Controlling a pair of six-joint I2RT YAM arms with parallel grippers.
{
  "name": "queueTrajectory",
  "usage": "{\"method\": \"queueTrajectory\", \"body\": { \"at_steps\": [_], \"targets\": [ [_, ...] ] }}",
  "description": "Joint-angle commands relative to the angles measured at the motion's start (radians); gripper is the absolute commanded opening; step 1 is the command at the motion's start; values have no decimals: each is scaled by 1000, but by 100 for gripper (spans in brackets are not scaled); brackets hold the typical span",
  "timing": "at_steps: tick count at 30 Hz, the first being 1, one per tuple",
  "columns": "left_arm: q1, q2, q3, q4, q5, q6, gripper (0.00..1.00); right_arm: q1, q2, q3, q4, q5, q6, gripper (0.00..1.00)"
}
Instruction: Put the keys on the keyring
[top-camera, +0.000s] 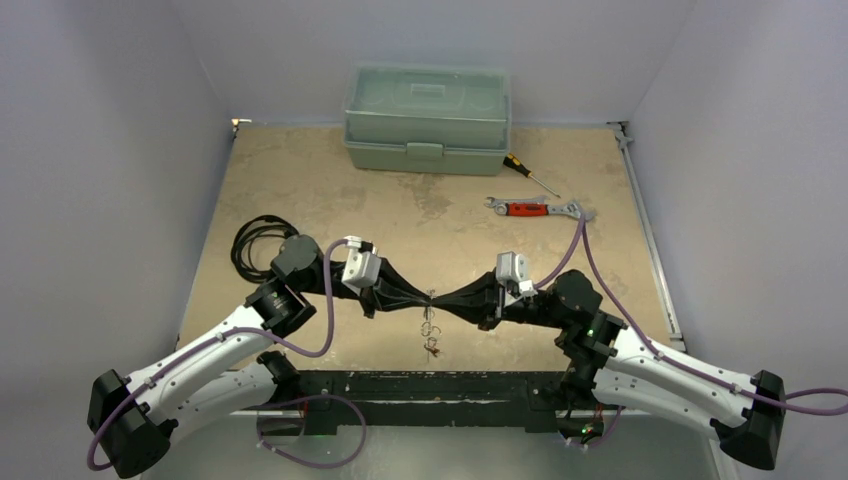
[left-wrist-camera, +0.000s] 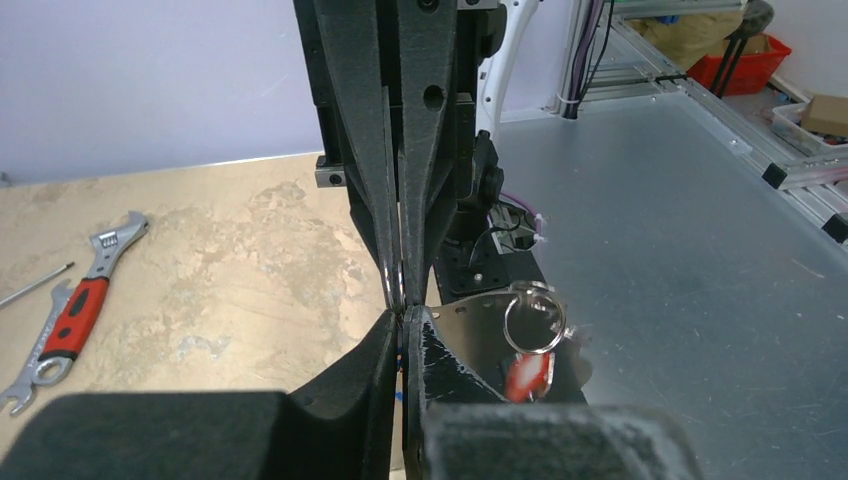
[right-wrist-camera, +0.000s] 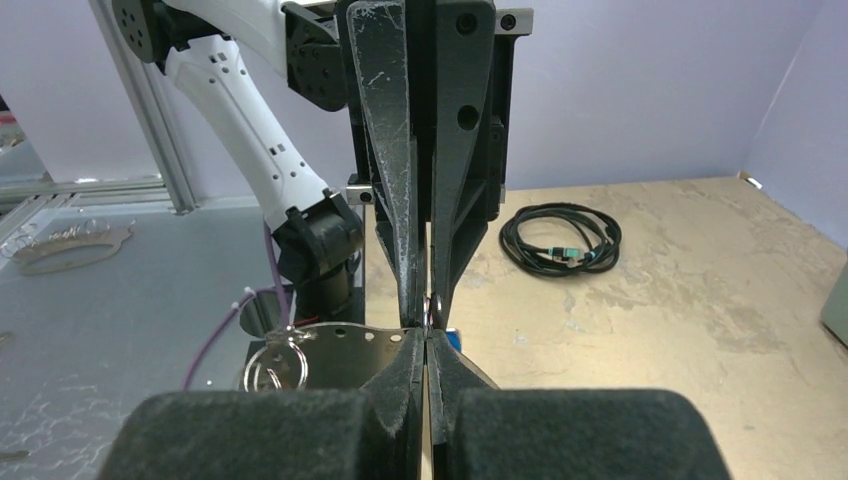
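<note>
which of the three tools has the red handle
The adjustable wrench; the screwdriver nearer the green box has a black and yellow handle.

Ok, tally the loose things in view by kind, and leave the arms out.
Wrench: 2
Screwdriver: 1
Lidded box: 1
Coiled black cable: 1
Keyring: 1 (what is strung on it is too small to count)
Total: 6
</note>
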Motion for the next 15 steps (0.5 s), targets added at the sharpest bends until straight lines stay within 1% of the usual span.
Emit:
{"method": "queueTrajectory", "body": {
  "at_steps": [1,4,6,7,9,12,15],
  "targets": [
    [1,18,-8,43,6,-3,0,2,-1,32,117,-8,18,0],
    [1,18,-5,18,-25,29,0,3,0,29,126,-19,23,0],
    [1,16,1,-36,-58,96,0,2,2,28,120,-16,24,0],
    [1,15,3,-52,-69,130,0,2,2,30,110,-12,23,2],
    [1,19,9,-77,-78,162,0,3,0,35,84,1,16,10],
    [1,26,19,-101,-84,190,0,2,-12,42,35,29,1,25],
    [0,24,19,-109,-91,201,0,2,-27,57,-20,60,-20,36]
  ]
}}
